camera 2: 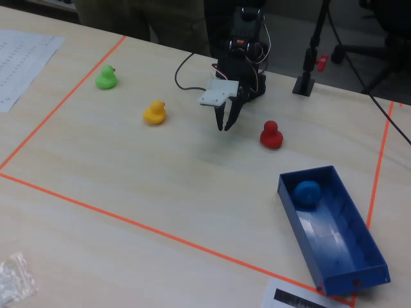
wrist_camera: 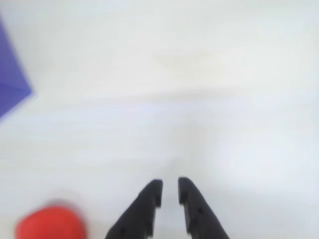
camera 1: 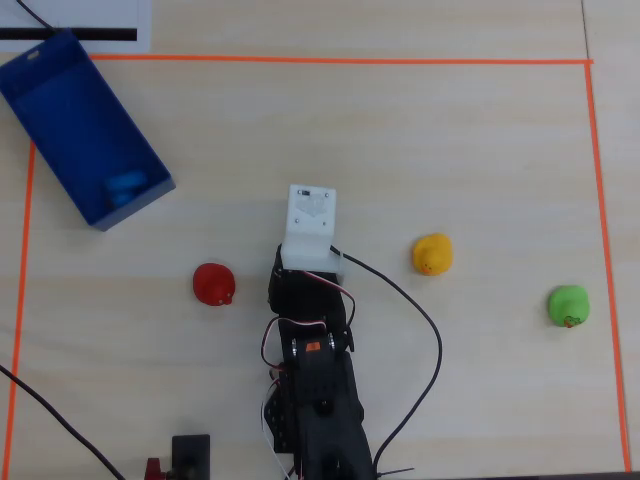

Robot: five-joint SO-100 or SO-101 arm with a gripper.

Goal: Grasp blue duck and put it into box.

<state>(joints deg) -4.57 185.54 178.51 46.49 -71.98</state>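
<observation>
The blue duck (camera 1: 125, 187) lies inside the dark blue box (camera 1: 60, 110), at the box's end nearest the arm; in the fixed view the duck (camera 2: 307, 192) sits in the box's (camera 2: 347, 247) far end. My gripper (camera 2: 225, 127) hangs above bare table in front of the arm's base, well away from the box. Its black fingers point down and stand almost together with only a narrow slit, and they hold nothing. In the wrist view the gripper (wrist_camera: 170, 191) is over bare table, and a corner of the box (wrist_camera: 10, 79) shows at the left edge.
A red duck (camera 1: 214, 284) stands just left of the arm in the overhead view, and shows blurred in the wrist view (wrist_camera: 50, 224). A yellow duck (camera 1: 432, 254) and a green duck (camera 1: 569, 305) stand to the right. Orange tape (camera 1: 340, 61) frames the workspace.
</observation>
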